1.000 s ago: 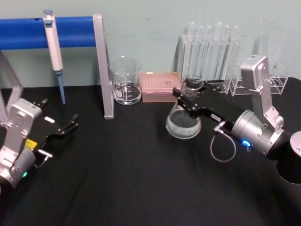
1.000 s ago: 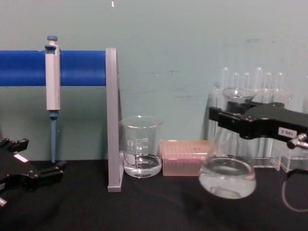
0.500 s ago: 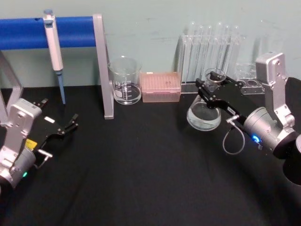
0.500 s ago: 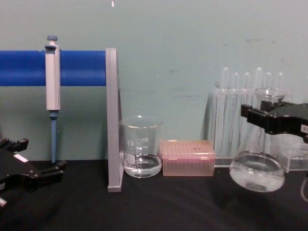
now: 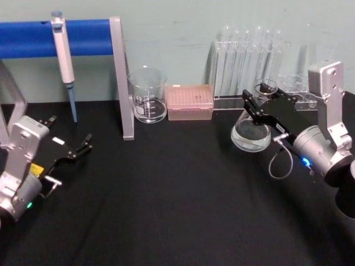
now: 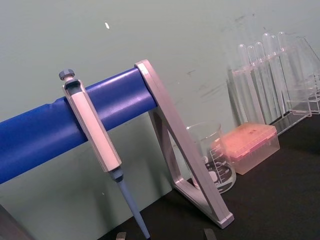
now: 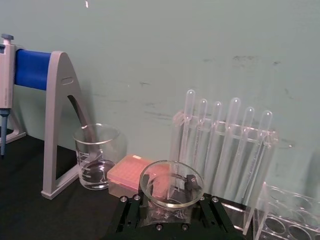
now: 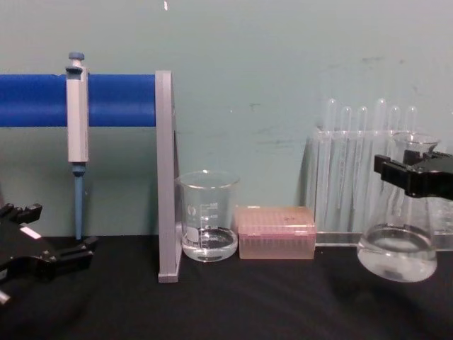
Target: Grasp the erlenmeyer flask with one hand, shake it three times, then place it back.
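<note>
My right claw (image 5: 262, 100) grips the flask (image 5: 250, 136) by its neck, holding it tilted just above the surface (image 5: 166, 199) before the test-tube rack (image 5: 244, 61). My left claw (image 5: 71, 130) sits parked far left, fingers spread, empty.

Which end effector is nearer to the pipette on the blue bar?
Left. The left end effector lies open just in front of the pipette; the right end effector is far to its right, shut on the erlenmeyer flask.
</note>
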Controlling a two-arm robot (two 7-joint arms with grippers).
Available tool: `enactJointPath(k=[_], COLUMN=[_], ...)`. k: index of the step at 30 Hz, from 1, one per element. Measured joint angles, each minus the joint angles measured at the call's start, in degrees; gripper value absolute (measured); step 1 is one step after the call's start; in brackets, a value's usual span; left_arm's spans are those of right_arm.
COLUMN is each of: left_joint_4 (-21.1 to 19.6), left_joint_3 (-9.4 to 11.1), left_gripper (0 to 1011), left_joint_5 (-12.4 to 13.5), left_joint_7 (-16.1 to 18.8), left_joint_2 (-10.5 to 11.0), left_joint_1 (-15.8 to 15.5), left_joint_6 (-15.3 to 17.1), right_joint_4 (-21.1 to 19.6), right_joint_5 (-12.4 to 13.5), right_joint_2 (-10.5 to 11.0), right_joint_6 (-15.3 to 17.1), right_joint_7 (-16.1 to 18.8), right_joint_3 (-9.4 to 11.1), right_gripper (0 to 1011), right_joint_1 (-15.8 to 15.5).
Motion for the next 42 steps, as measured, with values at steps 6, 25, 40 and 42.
enactJointPath(k=[6, 25, 40, 42], left_joint_4=[0.0, 0.0, 0.0, 0.0], left_joint_3=[0.0, 0.0, 0.0, 0.0], left_gripper=[1001, 1001, 1001, 1001], left_joint_5=[0.0, 0.0, 0.0, 0.0], left_joint_7=[0.0, 0.0, 0.0, 0.0], left_joint_2=[0.0, 0.0, 0.0, 0.0], left_joint_1=[0.0, 0.0, 0.0, 0.0], left_joint_6=[0.0, 0.0, 0.0, 0.0], right_joint_4=[0.2, -0.12, -1.26, -1.35], right_joint_5=[-0.77, -1.68, 0.94, 1.27], right_joint_2=[-0.7, -1.76, 1.16, 1.5], right_joint_6=[0.25, 0.43, -1.9, -2.14], right_joint_7=[-0.02, 7.26, 19.73, 20.69], right_joint_3=[0.72, 0.69, -4.36, -4.9], right_gripper=[453, 453, 453, 453], right_joint_1=[-0.06, 0.07, 1.62, 1.84])
